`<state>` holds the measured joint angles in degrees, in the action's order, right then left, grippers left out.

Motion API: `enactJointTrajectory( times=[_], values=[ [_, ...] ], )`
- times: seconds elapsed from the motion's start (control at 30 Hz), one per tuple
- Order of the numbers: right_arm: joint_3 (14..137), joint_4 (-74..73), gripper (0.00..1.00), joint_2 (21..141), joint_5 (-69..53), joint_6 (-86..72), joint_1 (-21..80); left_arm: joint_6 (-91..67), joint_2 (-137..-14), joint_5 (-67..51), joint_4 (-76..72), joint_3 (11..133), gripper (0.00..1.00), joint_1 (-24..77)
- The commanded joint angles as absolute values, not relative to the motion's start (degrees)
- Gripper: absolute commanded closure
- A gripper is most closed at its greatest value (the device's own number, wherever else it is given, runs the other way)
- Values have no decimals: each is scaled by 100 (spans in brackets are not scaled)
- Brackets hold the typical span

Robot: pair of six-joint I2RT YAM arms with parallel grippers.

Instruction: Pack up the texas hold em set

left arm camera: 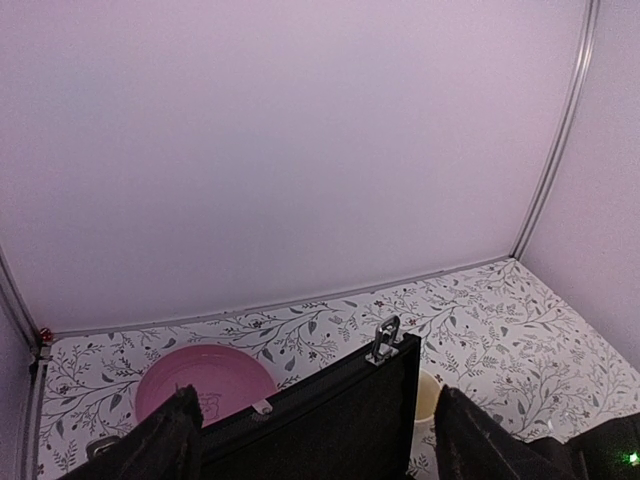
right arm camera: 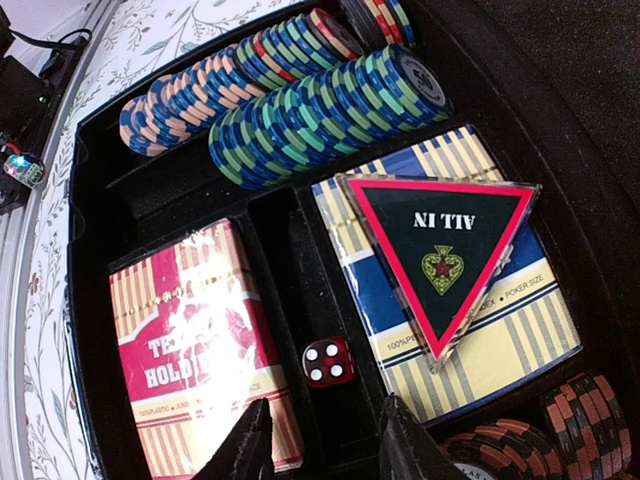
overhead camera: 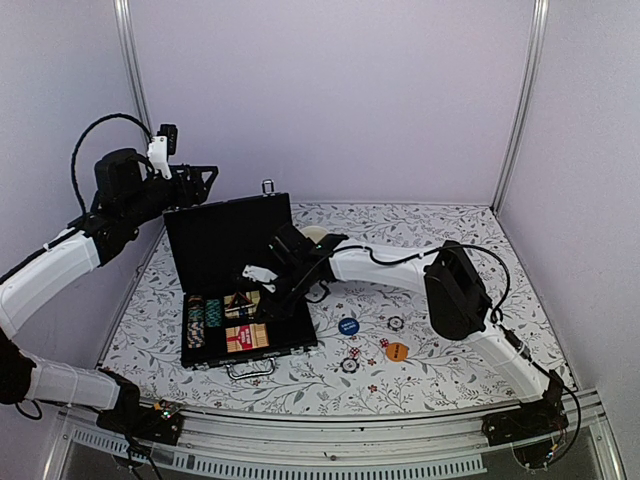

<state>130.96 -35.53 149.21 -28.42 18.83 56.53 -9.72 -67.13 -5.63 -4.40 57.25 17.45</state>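
Chips point(overhead camera: 198, 318) fill part of the open black case point(overhead camera: 225, 240), which lies left of centre on the table point(overhead camera: 450, 250) in the top view with its lid upright; the left gripper point(overhead camera: 205, 180) hangs at the lid's top corner, the right gripper point(overhead camera: 262, 288) reaches into the tray, and a blue button point(overhead camera: 348, 326) and an orange button point(overhead camera: 397, 351) lie loose to the right. From the left wrist we see its fingers point(left arm camera: 165, 445) spread wide either side of the lid's upper edge, whether touching we cannot tell, with a pink plate point(left arm camera: 205, 380) and a cream mug point(left arm camera: 428, 395) behind. From the right wrist the jaws stand apart and empty over a red die point(right arm camera: 328, 362) in the slot between the red deck point(right arm camera: 195, 350) and the blue deck point(right arm camera: 470, 330). We judge the case stiff and heavy once loaded, so the lid's free edge is the place to grip; the buttons look thin, hard and slippery, best pinched edge to edge
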Motion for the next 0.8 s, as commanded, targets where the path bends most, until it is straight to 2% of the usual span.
enactJointTrajectory(
  times=[0.0, 0.2, 0.4, 0.53, 0.67, 0.7, 0.73, 0.77],
  values=[
    [12898, -3524, 73, 14175, -2839, 1826, 5649, -1023, -6661, -606, -503, 5783, 20, 1705],
    [12021, -3523, 71, 12765, -3116, 1954, 5370, -1068, -6776, -613, -475, 5820, 24, 1709],
    [10464, -3466, 68, 11266, -3236, 2180, 4623, -829, -7022, -988, -256, 6026, 27, 1836],
    [9130, -3265, 65, 10278, -3016, 2496, 3862, -398, -7312, -936, 277, 6404, 28, 2534],
    [8097, -2971, 62, 9428, -3165, 2488, 2684, -501, -7685, -648, 681, 6663, 29, 3259],
    [7860, -2922, 62, 9264, -3212, 2492, 2446, -683, -7763, -618, 778, 6678, 12, 3343],
    [7627, -2860, 62, 9090, -3257, 2499, 2193, -867, -7846, -656, 911, 6717, 4, 3393],
    [7368, -2760, 62, 8835, -3333, 2498, 1965, -1055, -7945, -757, 1104, 6788, 3, 3427]
  ],
)
